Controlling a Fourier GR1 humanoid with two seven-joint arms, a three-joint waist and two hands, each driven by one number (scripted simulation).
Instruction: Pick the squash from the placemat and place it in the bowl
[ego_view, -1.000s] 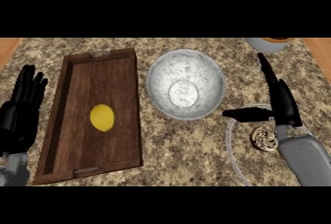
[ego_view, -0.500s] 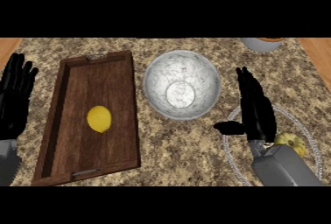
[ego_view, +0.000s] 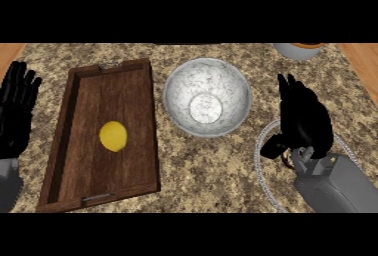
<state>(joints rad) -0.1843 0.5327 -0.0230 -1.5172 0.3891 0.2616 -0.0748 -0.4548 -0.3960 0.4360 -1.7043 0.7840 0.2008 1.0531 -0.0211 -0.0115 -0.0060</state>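
1. Since half a second ago my right hand has slid down over the placemat at about four o'clock, so its wrist and forearm now cover the squash, which showed beside the wrist earlier; the left hand has barely shifted.
2. At nine o'clock the left hand rests open at the bench's edge, fingers straight and pointing up, touching nothing.
3. Next along, the wooden tray runs from eleven down to seven o'clock, with a yellow lemon lying loose near its middle. It is no part of my job, and I leave it alone.
4. Just past centre, toward one o'clock, the marbled bowl sits upright on the bench, and I see nothing inside it.
5. On the right, the placemat's pale rim curves out from under my right forearm. The squash I judge to lie on it beneath the wrist and forearm, though I cannot see it now. The fingers are stretched toward twelve o'clock and the thumb hooks in low on the left; I read the hand as open, not yet gripping.
6. To do this step well, I would settle the palm squarely over the squash, bring thumb and fingers in from opposite sides, and lift only once they have wrapped it. The bowl stands near, toward ten o'clock from the hand, so the carry should be short and should clear the rim.
7. At one o'clock, far back, a cup stands well clear of that path.
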